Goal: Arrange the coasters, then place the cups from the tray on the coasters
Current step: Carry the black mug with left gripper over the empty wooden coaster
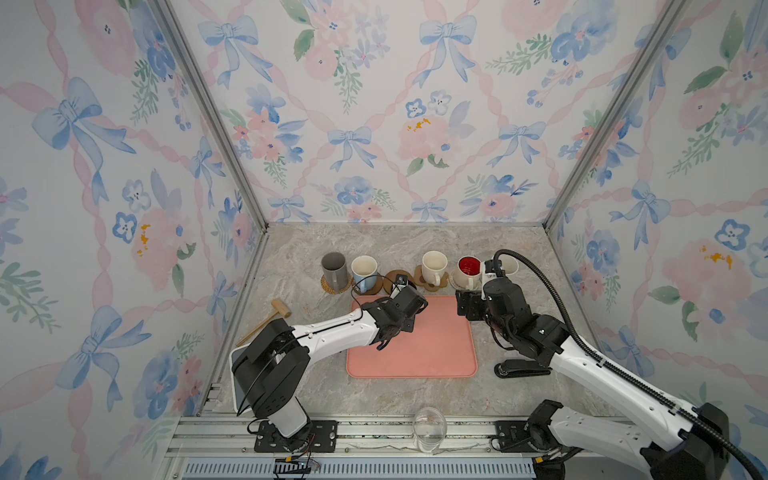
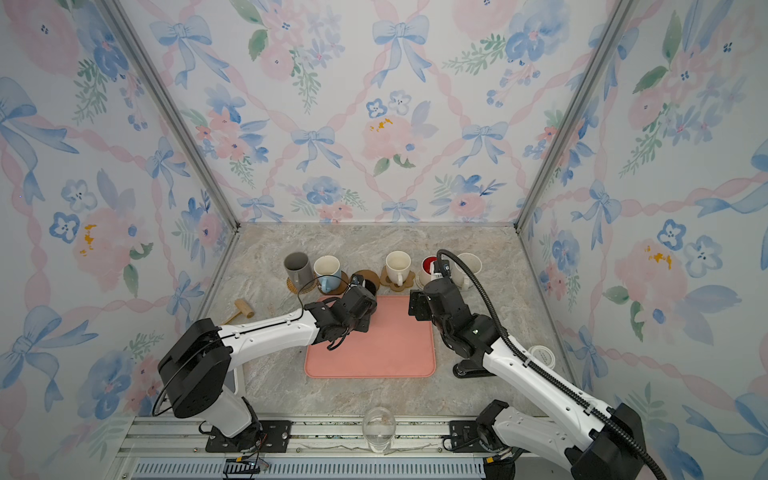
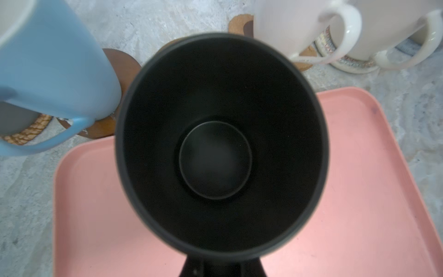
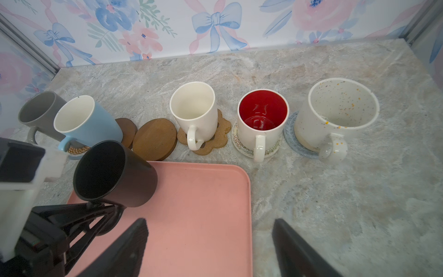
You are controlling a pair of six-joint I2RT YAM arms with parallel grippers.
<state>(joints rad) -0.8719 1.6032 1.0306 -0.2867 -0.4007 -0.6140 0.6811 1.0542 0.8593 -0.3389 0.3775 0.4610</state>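
The left tool (image 4: 96,206) is pinched narrowly on the handle of the black mug (image 4: 115,172), which leans slightly over the far left corner of the salmon-pink tray (image 1: 432,349). Whether the mug's base is clear of the tray cannot be told. Apart from this mug, the tray is bare.

Just beyond that corner lies a brown round coaster (image 4: 154,139) with nothing on it, the only free mat in the row.

The right tool (image 4: 209,223) hangs with its jaws wide and holding nothing, above the tray's right edge.

Along the counter (image 4: 335,203) behind the tray, six coasters lie in a line, and five carry mugs with their handles facing the arms. From left to right:
- the grey mug (image 4: 40,110) on the rattan coaster (image 3: 28,134)
- the pale blue mug (image 4: 88,122) on a second brown round coaster (image 4: 128,130)
- the empty brown round
- a cream mug (image 4: 194,108) on the paw-print coaster (image 4: 220,134)
- the white mug with red inside (image 4: 262,120) on the white woven coaster (image 4: 239,146)
- a speckled cream mug (image 4: 335,112) on the grey-blue coaster (image 4: 291,134)

The task looks nearly finished: the mats are arranged and five of the six cups are placed. What appears to remain is carrying the black mug to the empty brown round and letting go.
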